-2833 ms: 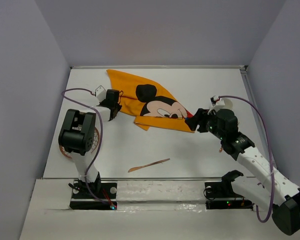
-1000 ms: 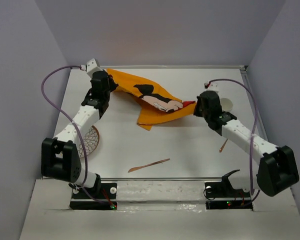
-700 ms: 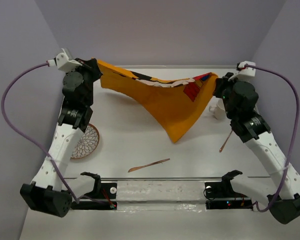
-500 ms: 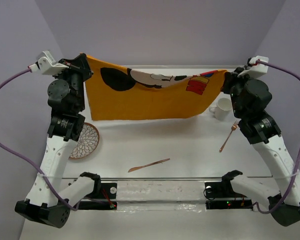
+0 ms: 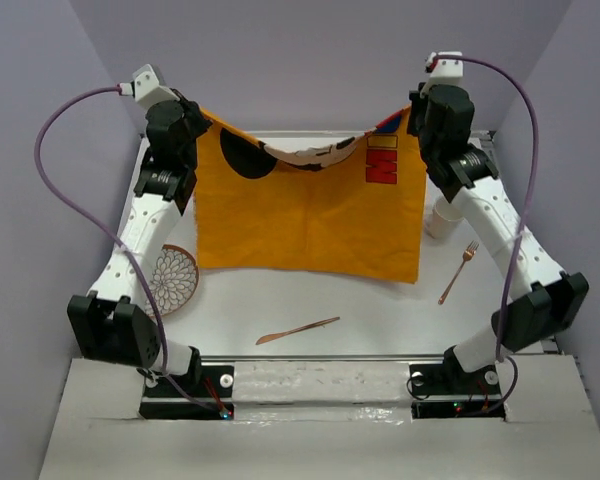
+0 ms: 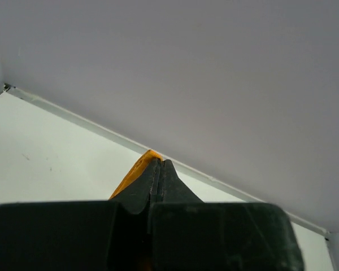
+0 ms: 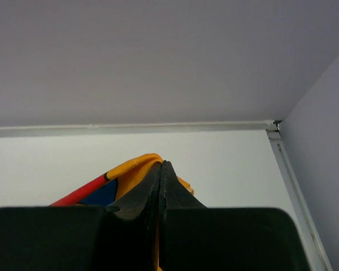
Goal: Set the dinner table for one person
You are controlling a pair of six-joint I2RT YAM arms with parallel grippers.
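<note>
Cloth (image 5: 310, 220) hung spread above the table (image 5: 310, 300), left gripper (image 6: 160, 166) and right gripper (image 7: 161, 166) each pinching a top corner; next, I'd guess, lowering it flat.

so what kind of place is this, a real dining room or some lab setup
Probably a robot test cell, not a home: plain walls box in a white tabletop, and the left arm and right arm, bolted at its near edge and trailing purple cables, hold up an orange cloth.
</note>
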